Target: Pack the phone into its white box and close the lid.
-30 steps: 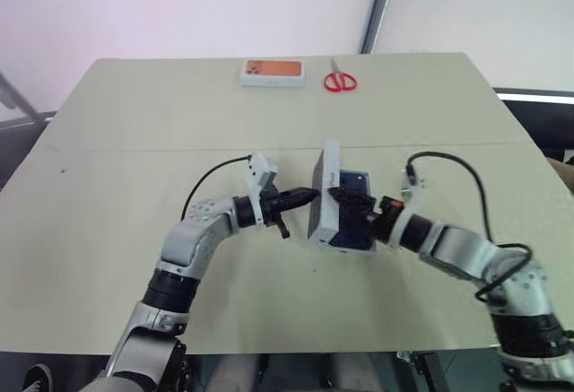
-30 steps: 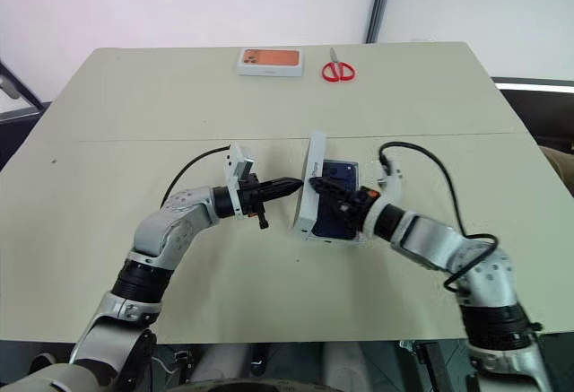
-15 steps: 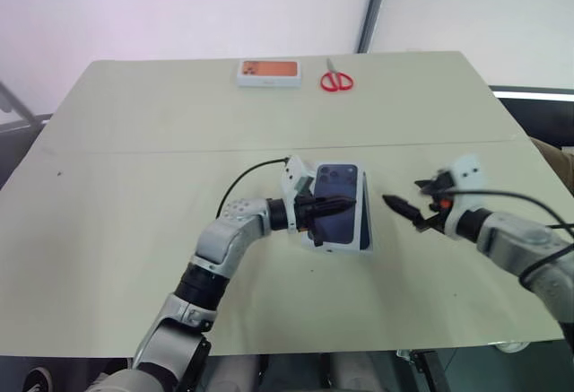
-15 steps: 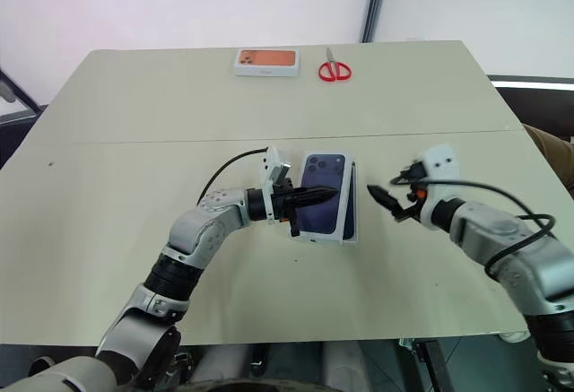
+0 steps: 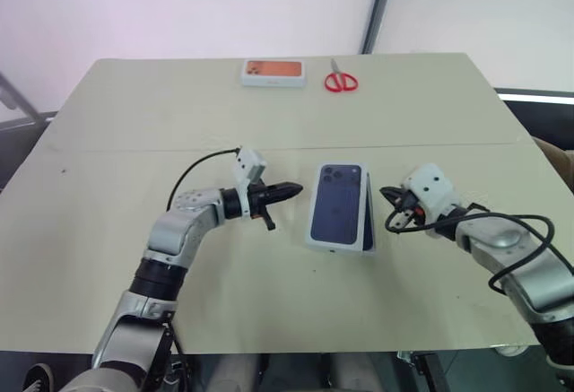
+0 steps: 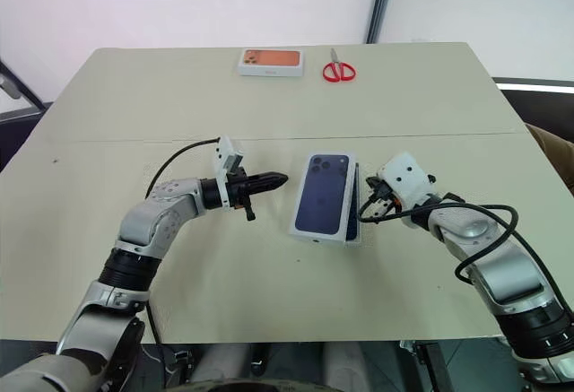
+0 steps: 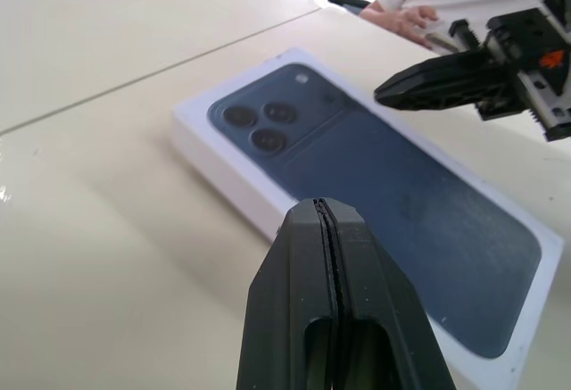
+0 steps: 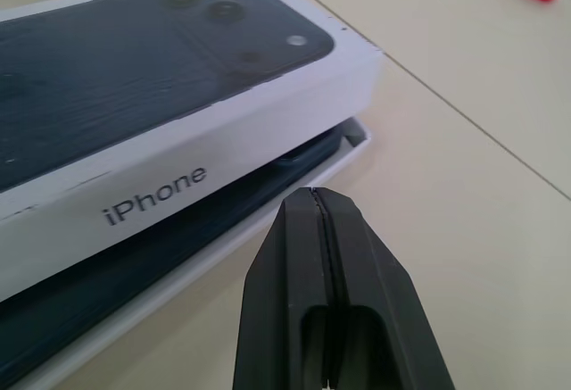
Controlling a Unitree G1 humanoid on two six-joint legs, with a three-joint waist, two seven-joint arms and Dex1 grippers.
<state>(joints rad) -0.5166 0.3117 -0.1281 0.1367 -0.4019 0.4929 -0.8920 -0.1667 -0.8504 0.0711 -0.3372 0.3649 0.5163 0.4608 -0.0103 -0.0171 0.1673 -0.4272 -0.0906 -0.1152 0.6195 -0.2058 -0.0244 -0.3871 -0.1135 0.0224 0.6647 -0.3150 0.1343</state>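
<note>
- The lid [image 5: 339,204], a shallow white rectangular shell printed on top with a dark navy phone picture and a camera cluster, is seen lying flat over the white box [image 8: 178,274] at the middle of the pale table [image 5: 134,114]; a second ago it stood on edge between the two grippers, so it has been dropped over the tray.
- In the right wrist view the lid is seen skewed and not fully seated: the thin white tray rim and the slim dark navy phone [image 8: 161,238] inside it are exposed beneath the lid's side wall marked "iPhone".
- The packing is judged nearly done; the lid is probably left to be squared and pressed down.
- The right gripper [image 5: 389,198] is seen at three o'clock of the box, just beside it, with its black fingers pressed together on nothing, having been spread a second ago.
- The left gripper [image 5: 289,188] is seen at nine o'clock, near but apart, fingers pressed together and empty; it has been drawn back from over the lid.
- At twelve o'clock, well apart, an orange-topped small box [image 5: 273,72] and red-handled scissors [image 5: 340,79] are seen.
</note>
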